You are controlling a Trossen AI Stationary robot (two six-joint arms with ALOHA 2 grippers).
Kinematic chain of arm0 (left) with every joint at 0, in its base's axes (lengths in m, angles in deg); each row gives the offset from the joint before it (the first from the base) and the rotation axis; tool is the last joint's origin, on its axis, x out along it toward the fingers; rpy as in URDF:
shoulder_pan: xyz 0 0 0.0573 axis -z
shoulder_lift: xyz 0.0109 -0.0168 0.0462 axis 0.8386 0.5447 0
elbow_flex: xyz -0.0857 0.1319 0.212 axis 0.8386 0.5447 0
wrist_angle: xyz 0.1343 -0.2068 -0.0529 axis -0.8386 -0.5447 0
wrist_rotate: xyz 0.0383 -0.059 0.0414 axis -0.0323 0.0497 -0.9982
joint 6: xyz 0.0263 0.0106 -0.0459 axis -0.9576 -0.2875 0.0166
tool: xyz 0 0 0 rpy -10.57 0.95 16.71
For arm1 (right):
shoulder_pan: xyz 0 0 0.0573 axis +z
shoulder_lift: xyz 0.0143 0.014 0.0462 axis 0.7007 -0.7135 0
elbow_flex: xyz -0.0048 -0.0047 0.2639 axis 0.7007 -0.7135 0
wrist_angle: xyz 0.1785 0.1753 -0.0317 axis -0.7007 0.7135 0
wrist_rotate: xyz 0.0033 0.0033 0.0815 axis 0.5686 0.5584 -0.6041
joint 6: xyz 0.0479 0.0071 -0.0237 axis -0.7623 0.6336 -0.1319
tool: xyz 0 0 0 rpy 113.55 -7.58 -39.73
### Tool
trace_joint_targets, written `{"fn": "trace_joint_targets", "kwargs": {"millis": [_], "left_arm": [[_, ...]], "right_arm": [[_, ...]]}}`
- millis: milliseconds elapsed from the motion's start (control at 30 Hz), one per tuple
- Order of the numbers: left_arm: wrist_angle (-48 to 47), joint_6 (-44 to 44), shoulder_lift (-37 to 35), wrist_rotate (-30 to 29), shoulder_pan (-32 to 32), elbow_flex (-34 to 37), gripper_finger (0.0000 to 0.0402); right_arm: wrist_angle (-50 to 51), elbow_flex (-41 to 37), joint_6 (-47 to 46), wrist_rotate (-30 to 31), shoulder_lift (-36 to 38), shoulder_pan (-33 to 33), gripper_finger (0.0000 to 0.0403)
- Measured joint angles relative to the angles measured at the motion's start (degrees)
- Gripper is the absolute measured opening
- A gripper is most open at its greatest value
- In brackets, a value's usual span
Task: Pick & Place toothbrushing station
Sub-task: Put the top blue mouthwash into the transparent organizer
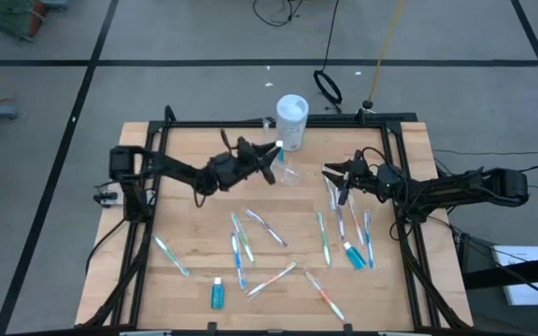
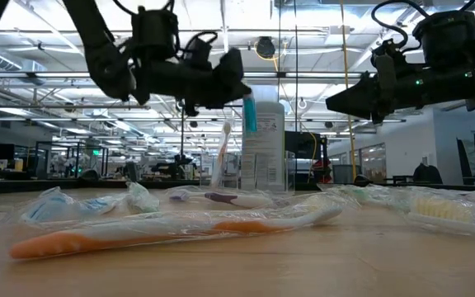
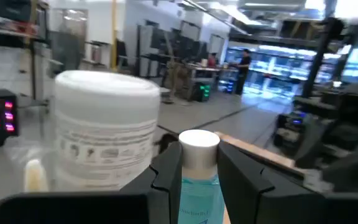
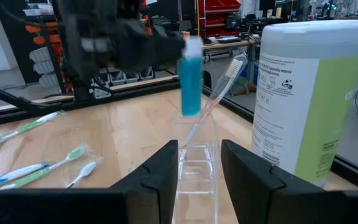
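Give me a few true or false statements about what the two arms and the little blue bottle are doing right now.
1. The left pincer holds a small blue bottle above the clear holder. True.
2. The clear holder is empty. False: a toothbrush leans in it.
3. The right pincer is open, its fingers to the right of the clear holder. True.
4. The white-capped container lies on its side. False: it stands upright.
5. All toothbrushes are in the holder. False: many lie on the table.
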Motion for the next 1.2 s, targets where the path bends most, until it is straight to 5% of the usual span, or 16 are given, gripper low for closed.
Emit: {"fn": "trace_joint_targets", "kwargs": {"millis": [233, 700, 1200], "left_arm": [[6.94, 1.09, 10.42, -9.85, 1.09, -1.22, 0.0088], [3.35, -5.04, 11.89, -10.94, 3.18, -1.26, 0.0088], [-0.69, -1.56, 11.89, -12.06, 2.22, -1.26, 0.0088]], "right_arm": [[-0.37, 0.00, 0.21, 0.10, -0.02, 0.00, 0.0114], [-0.39, 0.00, 1.25, 0.12, 0.00, 0.00, 0.0114], [-0.39, 0.00, 1.39, 0.12, 0.00, -0.02, 0.0114]]}}
